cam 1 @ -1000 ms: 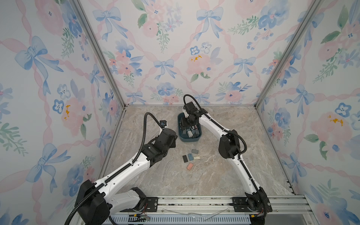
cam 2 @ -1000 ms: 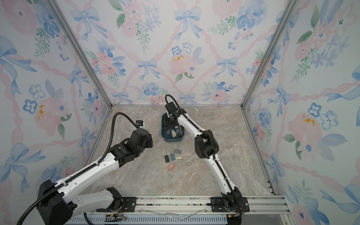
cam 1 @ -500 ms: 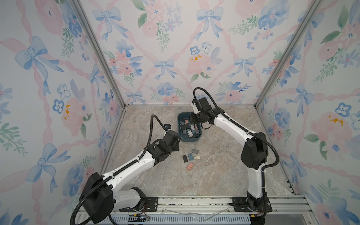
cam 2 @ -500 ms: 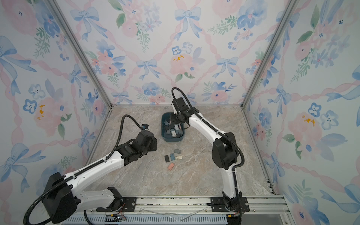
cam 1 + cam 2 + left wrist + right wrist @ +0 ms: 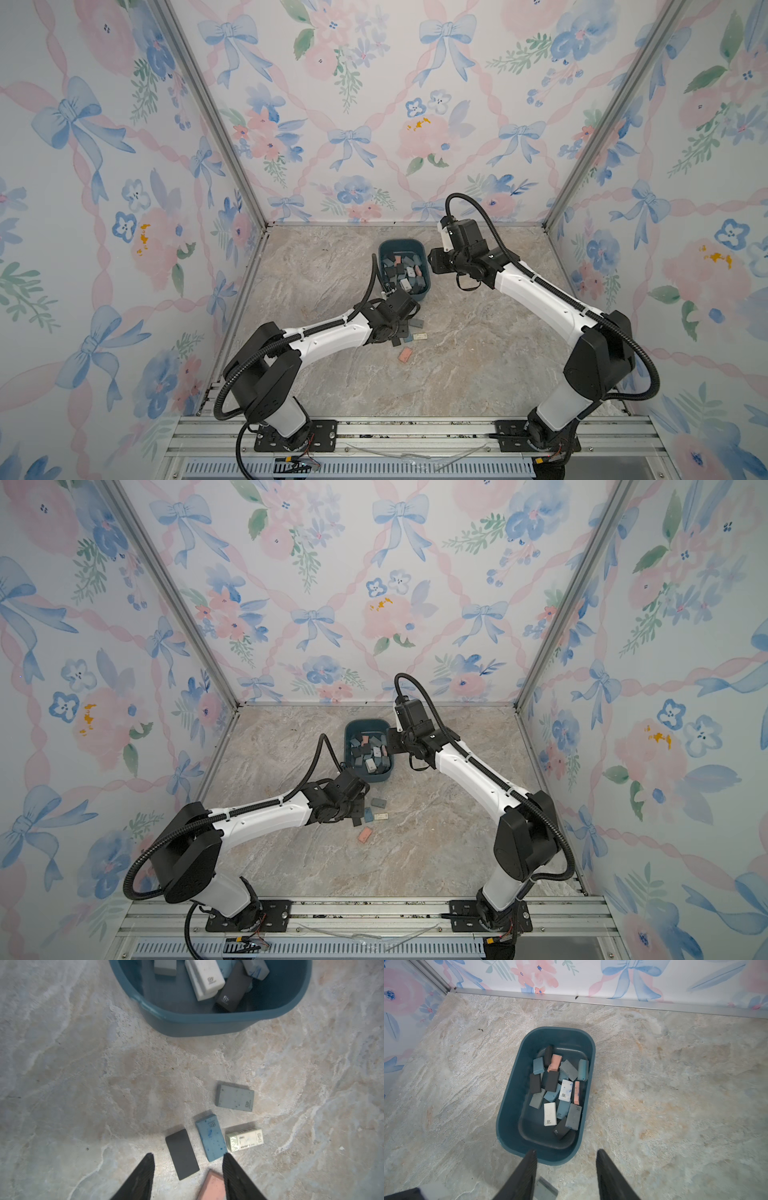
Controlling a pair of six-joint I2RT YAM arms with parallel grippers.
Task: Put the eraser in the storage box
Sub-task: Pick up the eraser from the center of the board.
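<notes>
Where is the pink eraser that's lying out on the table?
In both top views the pink eraser lies mid-table, in front of the black eraser, by the left end effector.

Marbled tabletop (image 5: pixel 457 374); floral bow-print walls (image 5: pixel 374 104); aluminium rail (image 5: pixel 415 430) along front edge.

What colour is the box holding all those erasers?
Dark teal-blue; the storage box shows best in the right wrist view.

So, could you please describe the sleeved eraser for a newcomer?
Find the teal storage box on the marble table; loose erasers lie just outside it. The sleeved eraser lies beside the blue eraser, the only cream one with a printed wrapper.
</notes>
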